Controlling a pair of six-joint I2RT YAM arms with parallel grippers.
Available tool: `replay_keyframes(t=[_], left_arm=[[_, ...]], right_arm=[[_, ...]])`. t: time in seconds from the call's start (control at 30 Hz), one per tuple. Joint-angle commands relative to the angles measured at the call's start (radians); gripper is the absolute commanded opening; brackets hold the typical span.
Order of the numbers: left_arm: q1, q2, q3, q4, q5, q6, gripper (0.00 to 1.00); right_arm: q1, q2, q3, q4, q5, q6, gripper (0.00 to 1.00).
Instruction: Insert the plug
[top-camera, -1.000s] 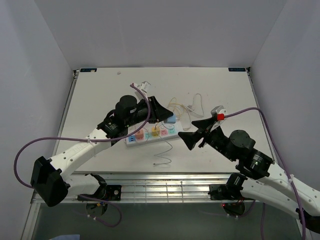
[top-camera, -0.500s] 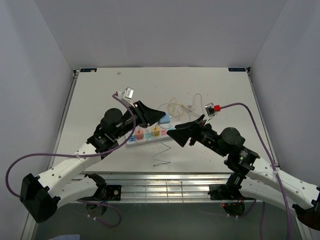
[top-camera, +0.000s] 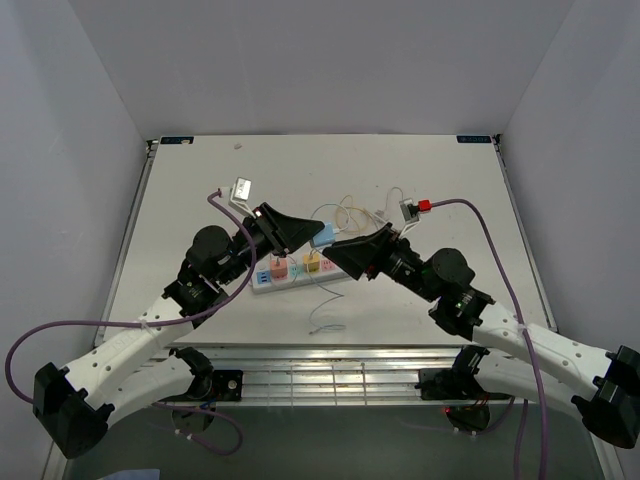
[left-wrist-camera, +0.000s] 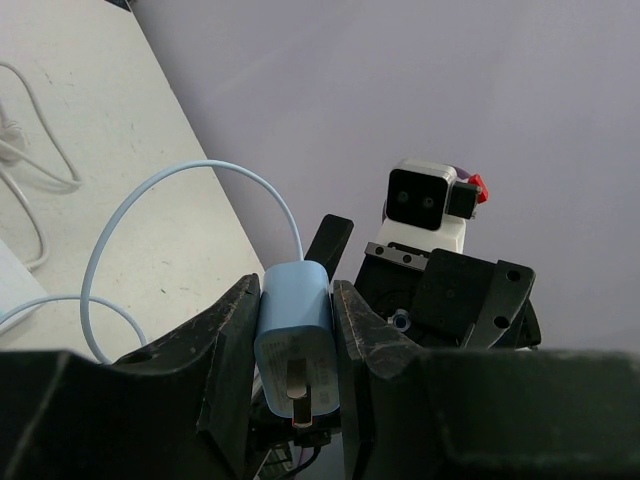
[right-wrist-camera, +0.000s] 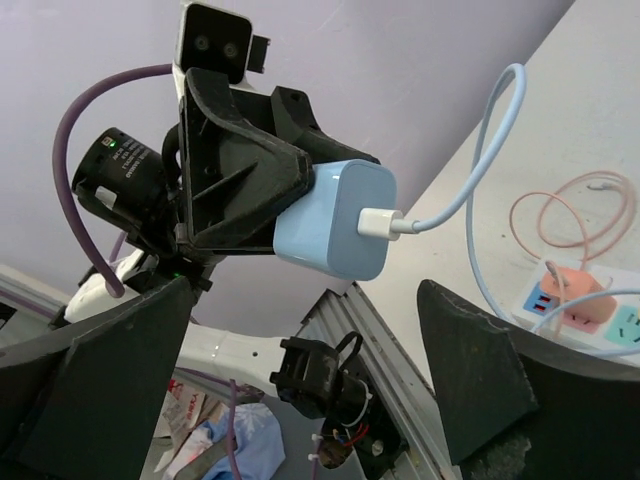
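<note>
Lilac-grey walls (top-camera: 320, 60): plain and matt, closing in the work area on the left, the far side and the right.
Table (top-camera: 200, 190): white, flat top, running up to the far wall; a small dark mark shows near the far left corner.
Near edge rail (top-camera: 320, 375): slotted bare metal along the front, carrying both arm bases.
Left arm (top-camera: 140, 335): white links with black joints, reaching up and inward towards the table centre.
Right arm (top-camera: 530, 340): same build, reaching inward from the other side, so the two wrists nearly meet.
Power strip (top-camera: 300, 270): white with pastel sockets, lying flat mid-table, just below both grippers.
Loose cables (top-camera: 365, 212): pale loops lying on the table beyond the strip; a thin white wire (top-camera: 325, 315) lies in front of it.
Left gripper (top-camera: 305, 232): jaws pinching the plug on its two side faces.
Right gripper (top-camera: 345, 250): jaws spread wide and aimed at the plug; neither finger touches it.
Plug (left-wrist-camera: 295, 345): light blue block, held off the table above the right end of the strip, between the two wrists; a pale blue cable (left-wrist-camera: 180, 190) arcs from its outer face down to the table.
</note>
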Motion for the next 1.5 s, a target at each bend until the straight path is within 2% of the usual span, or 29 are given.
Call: replay_keyframes(t=[0.0, 0.13, 0.27, 0.37, 0.9, 1.0, 1.13, 1.17, 1.23, 1.27, 1.3, 1.37, 1.43, 1.47], left_arm=[[-0.004, -0.015, -0.002, 0.033, 0.002, -0.02, 0.0], [-0.006, -0.011, -0.004, 0.049, 0.011, -0.017, 0.0], [-0.006, -0.011, -0.011, 0.053, 0.011, -0.025, 0.0], [-0.004, -0.015, -0.017, 0.056, 0.014, -0.026, 0.0], [-0.022, 0.001, -0.02, 0.098, 0.053, -0.04, 0.0], [-0.029, 0.001, -0.024, 0.099, 0.048, -0.039, 0.0], [-0.03, 0.003, -0.028, 0.099, 0.034, -0.037, 0.0], [-0.03, 0.005, -0.024, 0.098, 0.034, -0.035, 0.0], [-0.03, 0.012, -0.013, 0.073, 0.034, -0.031, 0.0], [-0.032, 0.015, 0.013, 0.052, 0.033, -0.023, 0.08], [-0.03, 0.017, 0.028, -0.004, 0.028, -0.002, 0.41], [-0.03, 0.012, 0.055, -0.068, -0.01, 0.009, 0.74], [-0.03, 0.0, 0.091, -0.16, -0.053, 0.018, 0.98], [-0.03, -0.005, 0.099, -0.177, -0.059, 0.024, 0.98]], right_arm=[[-0.008, 0.039, 0.025, 0.15, -0.041, 0.057, 0.96], [-0.019, 0.079, 0.033, 0.201, -0.054, 0.091, 0.86], [-0.022, 0.096, 0.013, 0.285, -0.029, 0.102, 0.72], [-0.025, 0.091, 0.01, 0.285, 0.0, 0.096, 0.67], [-0.034, 0.122, 0.018, 0.314, 0.032, 0.085, 0.57], [-0.034, 0.134, 0.015, 0.339, 0.032, 0.094, 0.45], [-0.037, 0.133, 0.018, 0.345, 0.018, 0.085, 0.34], [-0.037, 0.131, 0.018, 0.344, 0.015, 0.065, 0.23], [-0.042, 0.122, 0.013, 0.335, 0.015, 0.042, 0.12], [-0.057, 0.105, 0.013, 0.321, 0.02, 0.008, 0.08], [-0.068, 0.093, 0.009, 0.278, 0.023, -0.015, 0.08], [-0.106, 0.046, 0.003, 0.217, 0.032, -0.047, 0.08], [-0.204, 0.006, -0.007, 0.128, 0.023, -0.081, 0.08], [-0.274, -0.036, 0.001, 0.074, 0.028, -0.088, 0.08]])
